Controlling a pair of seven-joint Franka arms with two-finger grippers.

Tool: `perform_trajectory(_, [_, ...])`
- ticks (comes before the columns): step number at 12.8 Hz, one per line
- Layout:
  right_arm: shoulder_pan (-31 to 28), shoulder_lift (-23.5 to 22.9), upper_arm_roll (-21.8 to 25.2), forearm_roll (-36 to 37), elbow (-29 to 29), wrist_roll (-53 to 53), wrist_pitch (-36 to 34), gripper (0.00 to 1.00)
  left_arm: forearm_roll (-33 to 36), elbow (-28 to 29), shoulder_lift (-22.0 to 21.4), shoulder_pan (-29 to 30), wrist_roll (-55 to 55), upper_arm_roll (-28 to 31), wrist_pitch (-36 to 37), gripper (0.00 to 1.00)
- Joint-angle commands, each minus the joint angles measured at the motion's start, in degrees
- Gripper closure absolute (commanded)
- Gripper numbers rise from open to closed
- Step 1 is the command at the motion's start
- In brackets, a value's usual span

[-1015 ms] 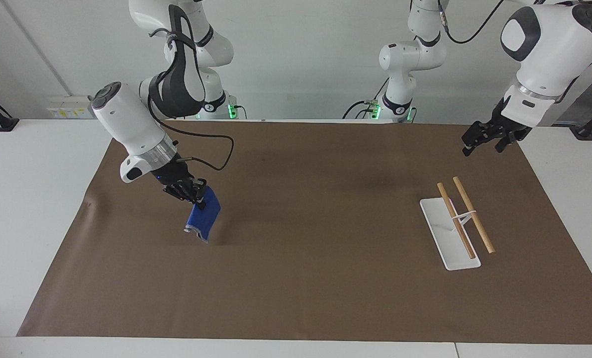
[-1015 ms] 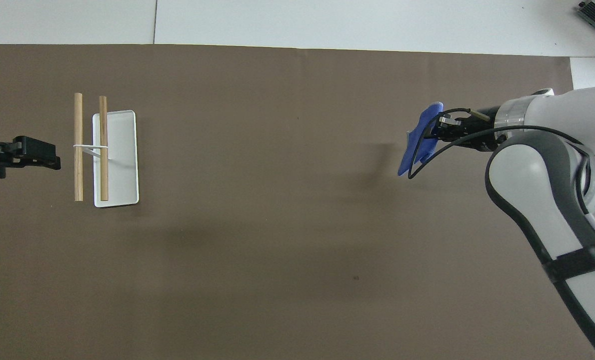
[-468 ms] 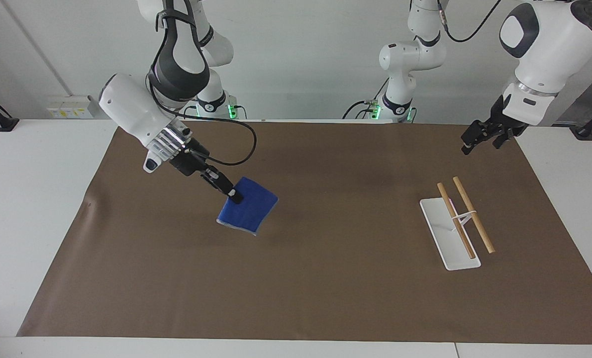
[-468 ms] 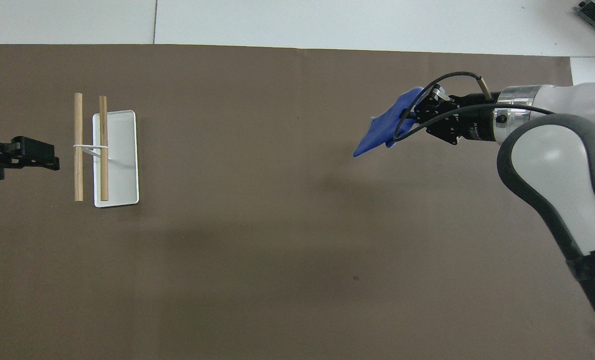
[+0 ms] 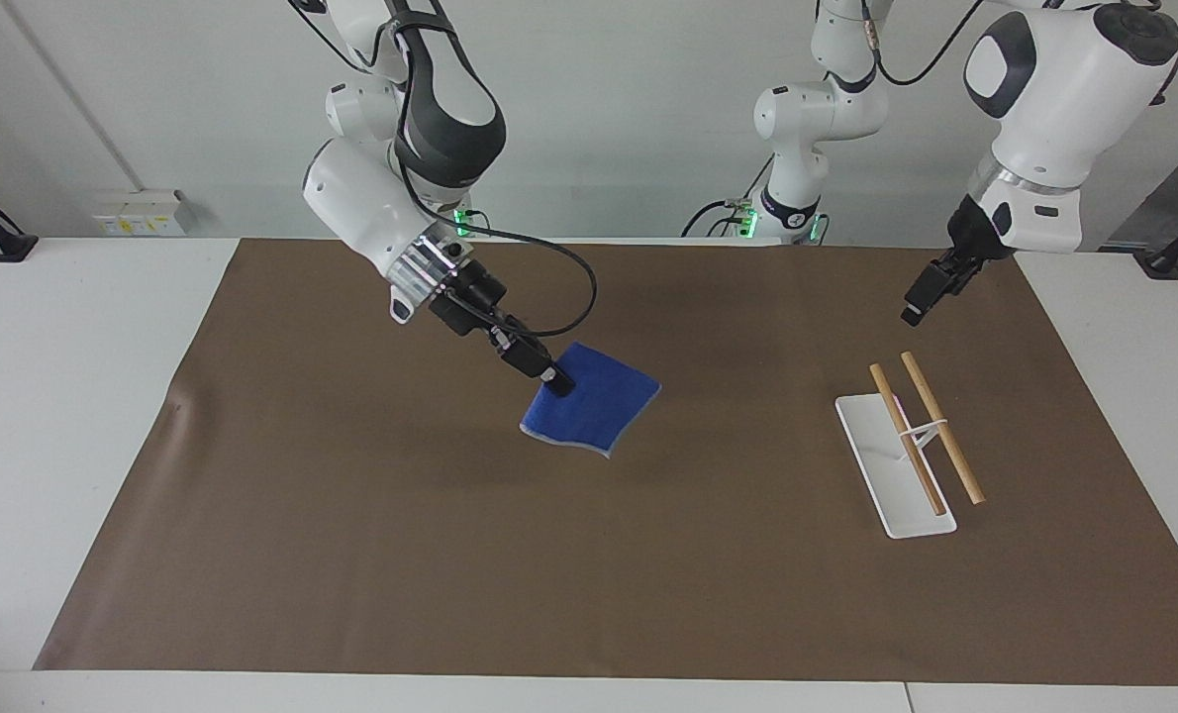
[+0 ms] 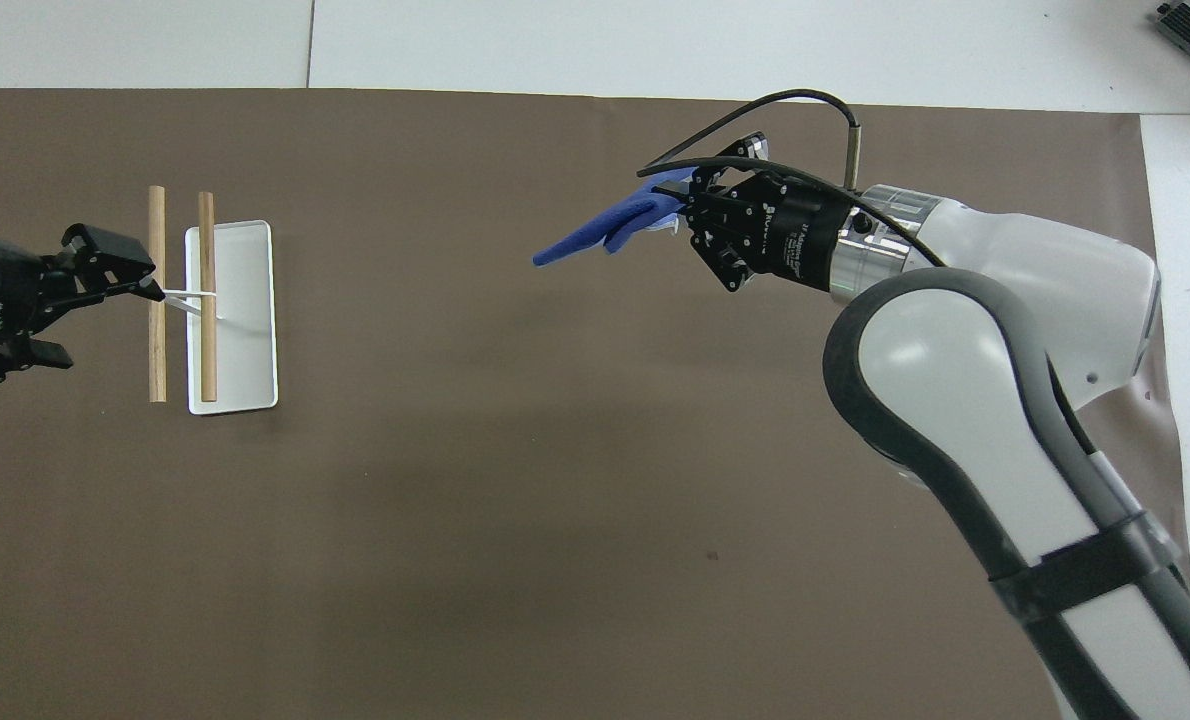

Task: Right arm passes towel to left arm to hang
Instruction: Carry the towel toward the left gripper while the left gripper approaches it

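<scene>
Towel carried toward the middle of the table

Since a second ago the right gripper (image 5: 552,380) has swung from near the right arm's end of the brown mat (image 5: 589,555) to over its middle, and the towel (image 5: 594,410) now fans out flat in the air instead of hanging folded. Its fingers are clamped on one towel corner. The left gripper (image 5: 918,305) has stayed at the same height over the mat's corner at the left arm's end, above the rack (image 5: 921,436); whether its fingers are apart I cannot tell.
</scene>
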State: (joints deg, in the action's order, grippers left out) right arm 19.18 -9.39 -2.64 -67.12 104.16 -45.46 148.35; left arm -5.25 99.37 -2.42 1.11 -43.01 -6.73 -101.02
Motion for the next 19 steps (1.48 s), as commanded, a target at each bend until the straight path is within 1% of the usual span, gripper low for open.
perform_trajectory(1, [4.18,-0.89,-0.18,-5.89,0.08,-5.76,7.8,1.0,-5.89,9.06,-4.16,-0.15,-10.56,-2.12,-11.68,0.0])
perform_trajectory(3, [6.04,-0.9,-0.18,-10.29,-0.01,-6.57,9.06,1.0,-6.26,15.48,-5.84,2.48,-18.03,-8.26,-23.46,0.0])
perform_trajectory(4, [6.57,-1.16,-0.18,-11.7,-0.01,-6.66,9.14,1.0,-7.3,16.81,-5.84,2.75,-22.68,-9.86,-27.35,0.0])
perform_trajectory(5, [6.83,-1.42,-0.18,-13.28,-0.18,-7.0,9.15,1.0,-8.36,17.0,-5.41,2.76,-27.6,-10.57,-29.73,0.0])
perform_trajectory(6, [7.44,-1.51,-0.18,-14.34,-0.27,-8.14,9.49,1.0,-8.54,17.0,-5.14,2.76,-30.17,-12.15,-31.32,0.0])
perform_trajectory(8, [8.84,-1.6,-0.26,-15.76,-0.36,-12.0,12.3,1.0,-10.64,17.0,-4.09,2.76,-35.27,-13.65,-36.06,0.0])
perform_trajectory(10, [9.47,-1.6,-0.26,-18.29,-0.44,-15.0,13.54,1.0,-10.83,17.0,-3.3,2.84,-45.52,-16.81,-40.98,0.0])
perform_trajectory(12, [11.04,-2.03,-0.26,-19.36,-0.44,-14.66,13.8,1.0,-10.83,16.92,-0.33,3.02,-53.46,-21.1,-47.04,0.0])
perform_trajectory(13, [12.27,-2.82,-0.26,-19.28,-0.71,-14.65,15.89,1.0,-10.83,16.74,1.35,3.28,-55.32,-22.78,-49.68,0.0])
perform_trajectory(14, [13.24,-3.0,-0.26,-19.36,-0.97,-14.65,17.74,1.0,-10.83,16.74,1.54,3.28,-56.38,-23.49,-50.23,0.0])
perform_trajectory(16, [13.43,-3.18,-0.26,-19.36,-1.06,-14.48,17.76,1.0,-10.74,16.56,2.07,3.37,-56.83,-24.64,-51.28,0.0])
perform_trajectory(17, [13.43,-3.18,-0.26,-19.36,-0.97,-14.39,17.76,1.0,-10.83,16.74,2.24,3.37,-55.79,-24.64,-51.46,0.08])
perform_trajectory(18, [13.6,-3.18,-0.26,-19.36,-0.97,-14.3,17.76,1.0,-10.74,16.91,2.5,3.46,-55.25,-24.64,-51.47,0.31])
perform_trajectory(19, [13.78,-3.18,-0.26,-19.36,-0.97,-14.3,17.76,1.0,-10.74,17.18,2.51,3.9,-53.68,-24.64,-51.29,0.43])
